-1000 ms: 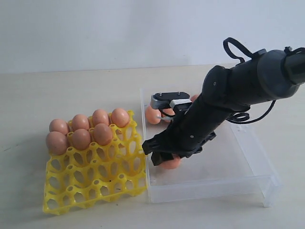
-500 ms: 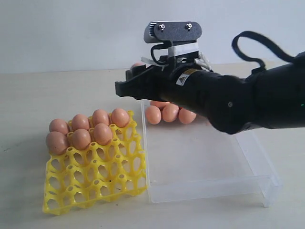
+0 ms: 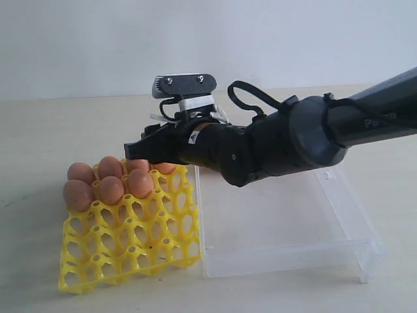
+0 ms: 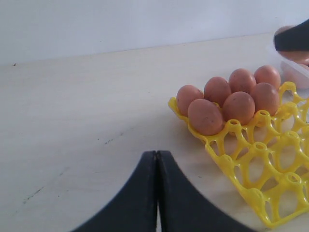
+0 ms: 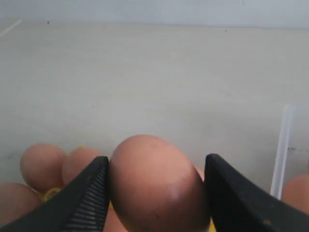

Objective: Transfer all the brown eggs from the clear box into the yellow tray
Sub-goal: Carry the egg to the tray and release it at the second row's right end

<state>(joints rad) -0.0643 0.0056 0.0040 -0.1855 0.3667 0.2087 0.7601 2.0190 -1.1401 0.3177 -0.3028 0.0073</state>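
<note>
The right claw (image 5: 155, 166) is clamped on 1 brown egg (image 5: 154, 193), held above the yellow tray's (image 3: 130, 241) rows nearest the worktop's (image 3: 52, 124) far edge, where 7 brown eggs (image 4: 238, 107) sit in cups. The clear box (image 3: 287, 225) lies just beside the tray, toward the worktop's right edge. An orange shape (image 5: 297, 193) past its wall in the right wrist view may be another egg. The left claw (image 4: 156, 155) hangs over bare worktop, fingers (image 4: 137, 198) pressed together.

Glossy black right arm (image 3: 306, 140) — looped black cable (image 3: 254, 94), grey twin-screwed camera block (image 3: 184, 85), ribbed black fingers (image 5: 87, 199).
</note>
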